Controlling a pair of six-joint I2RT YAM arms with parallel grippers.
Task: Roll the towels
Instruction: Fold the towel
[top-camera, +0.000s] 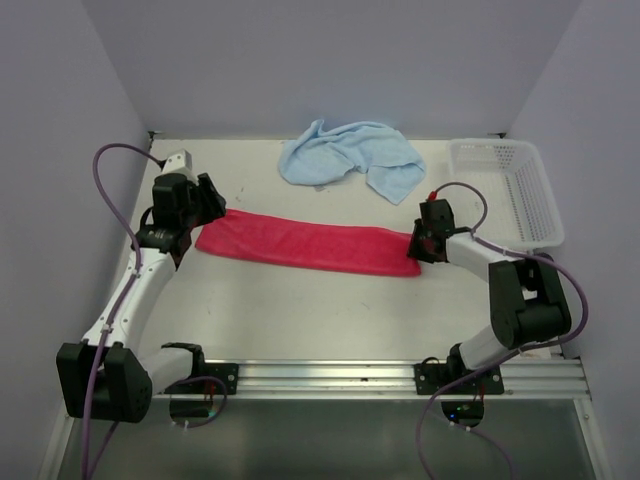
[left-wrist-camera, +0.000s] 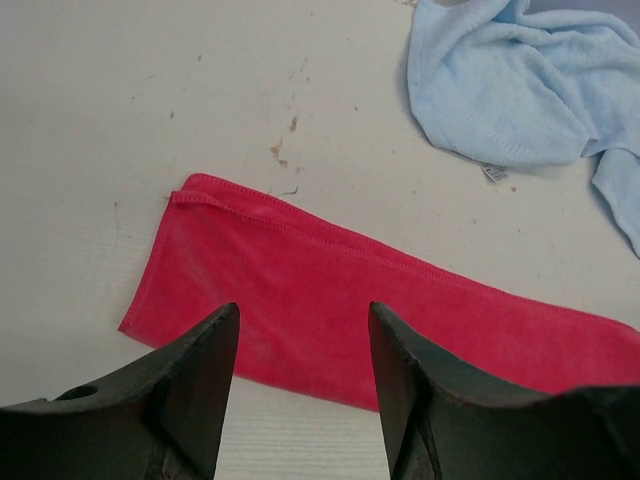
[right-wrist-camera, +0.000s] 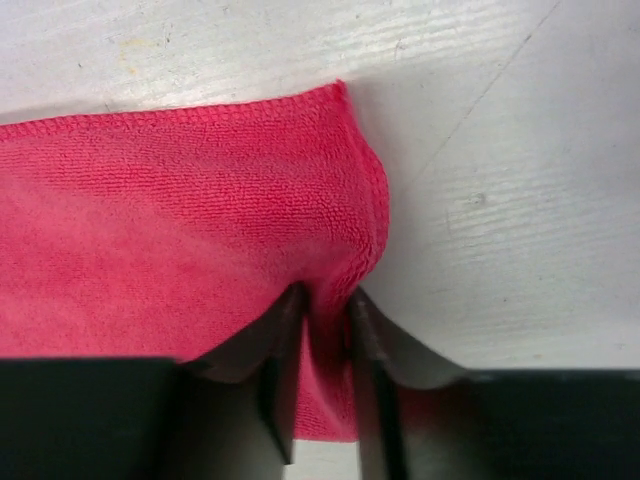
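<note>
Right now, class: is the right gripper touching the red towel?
Touching. The right wrist view shows the right gripper pinching a raised fold of the red towel between its fingers.

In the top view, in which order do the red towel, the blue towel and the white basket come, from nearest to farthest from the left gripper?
1. red towel, its left end just beside the left gripper.
2. blue towel, crumpled at the back, middle.
3. white basket, at the far right.
</note>
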